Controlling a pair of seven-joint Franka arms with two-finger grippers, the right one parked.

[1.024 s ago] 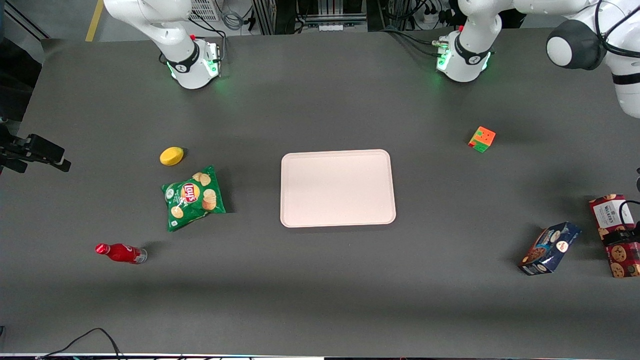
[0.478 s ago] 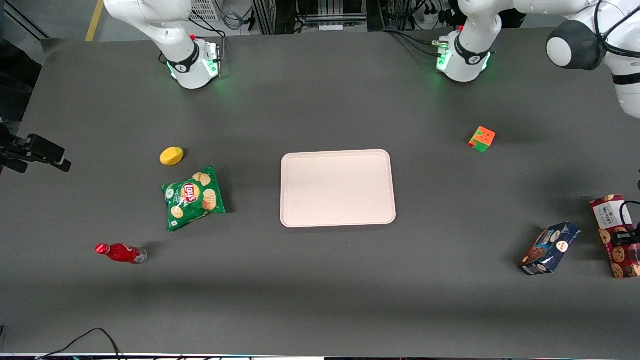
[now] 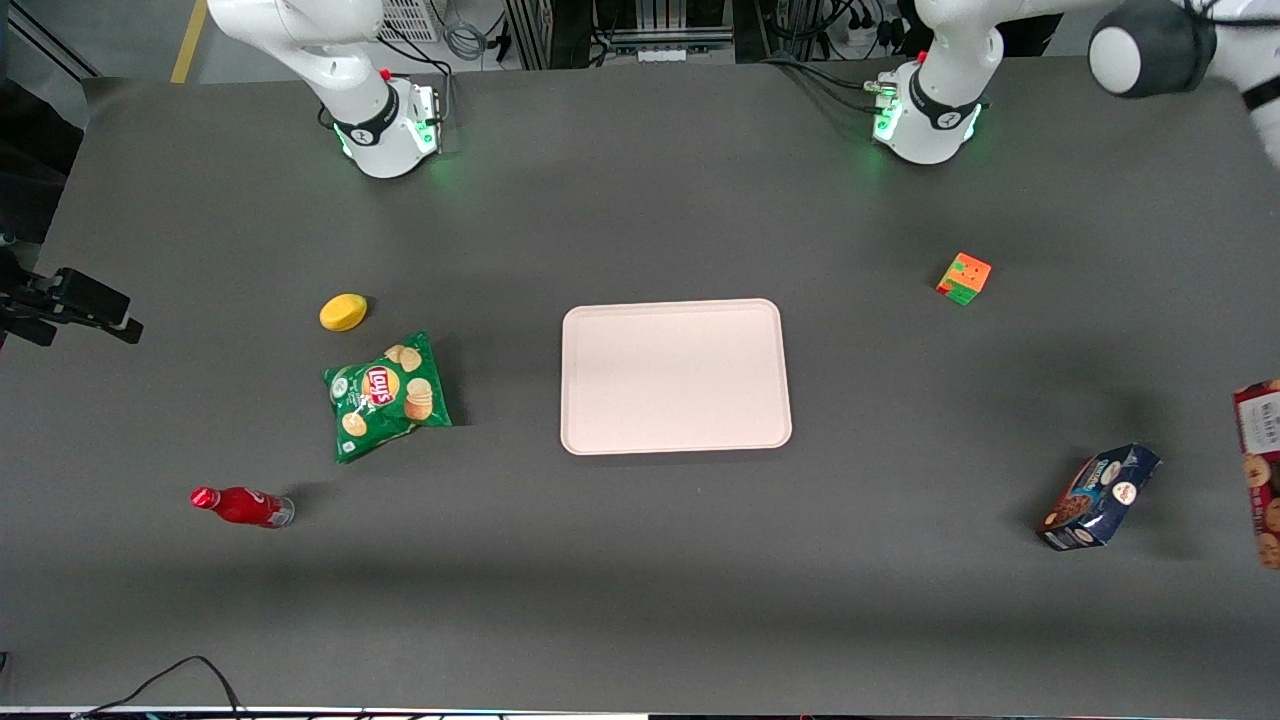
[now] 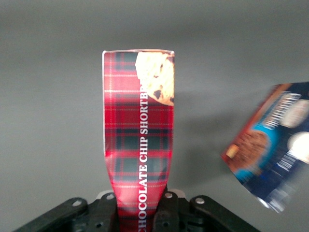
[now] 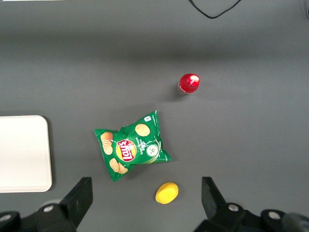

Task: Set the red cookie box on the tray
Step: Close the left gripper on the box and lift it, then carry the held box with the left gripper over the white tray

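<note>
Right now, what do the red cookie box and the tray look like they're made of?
Red cookie box, held in the gripper: probably printed cardboard, judging by its crisp flat panels and tartan print. Tray: likely moulded plastic, with a matte pale pink surface, rounded corners and a low rim.

Robotics laboratory. Two white robot arm bases with green indicator lights (image 3: pixel 926 115) are bolted to a wide dark grey matte surface (image 3: pixel 640 560). Above its edge farthest from the front camera, bundled black cables (image 3: pixel 820 80) and metal equipment racks (image 3: pixel 640 25) stand on a bare floor marked by a yellow line (image 3: pixel 188 42).
</note>
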